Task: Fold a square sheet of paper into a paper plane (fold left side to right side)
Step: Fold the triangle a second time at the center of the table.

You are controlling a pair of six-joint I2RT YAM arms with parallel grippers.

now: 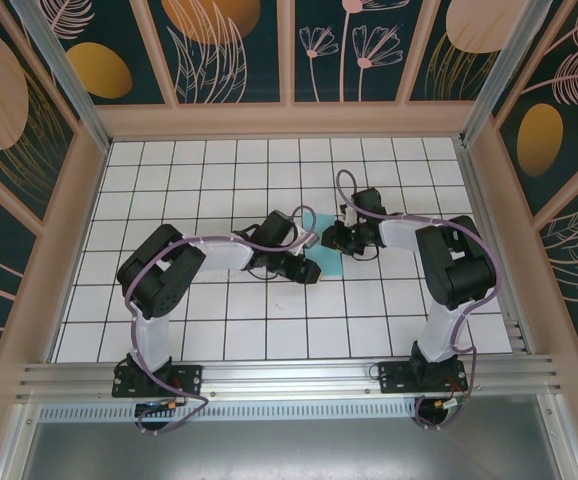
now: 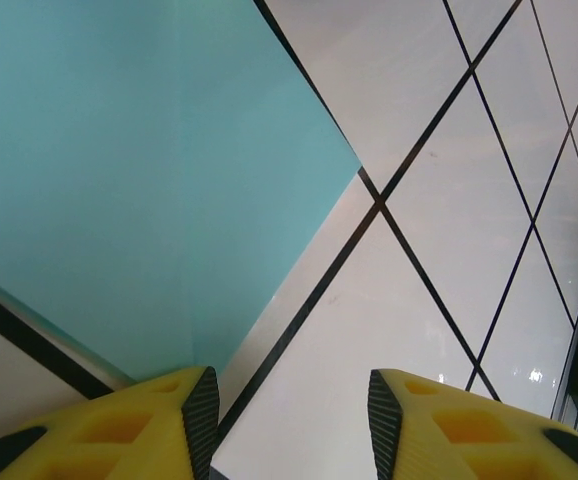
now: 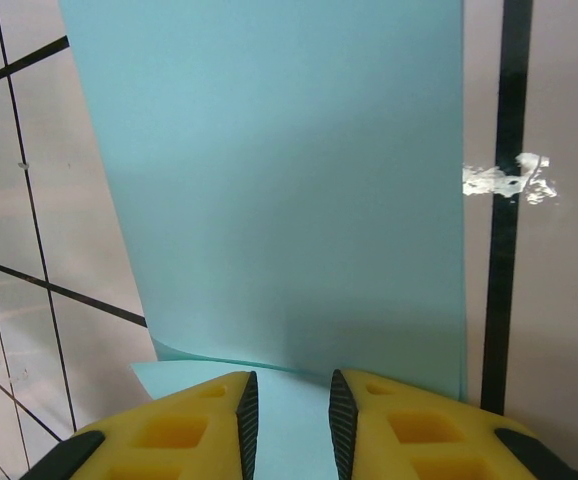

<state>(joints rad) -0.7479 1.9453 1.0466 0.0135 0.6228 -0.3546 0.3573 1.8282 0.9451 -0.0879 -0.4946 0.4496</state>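
The square sheet of paper (image 1: 331,266) lies partly folded on the white-tiled counter (image 1: 219,330) between the two arms, the left fingers (image 2: 184,415) spread wide and empty with one tip at the sheet's edge, the right fingers (image 3: 239,420) narrowly parted over its curled-over flap, clamping nothing.

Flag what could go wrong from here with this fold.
1. In the right wrist view, the upper layer of the turquoise sheet of paper curls up off the lower one near the right pincer. Pressed like that, the crease may set crooked.
2. The left pincer stands open, with one finger at the sheet's edge and the other over bare tile. A push could slide the thin paper across the glossy surface.
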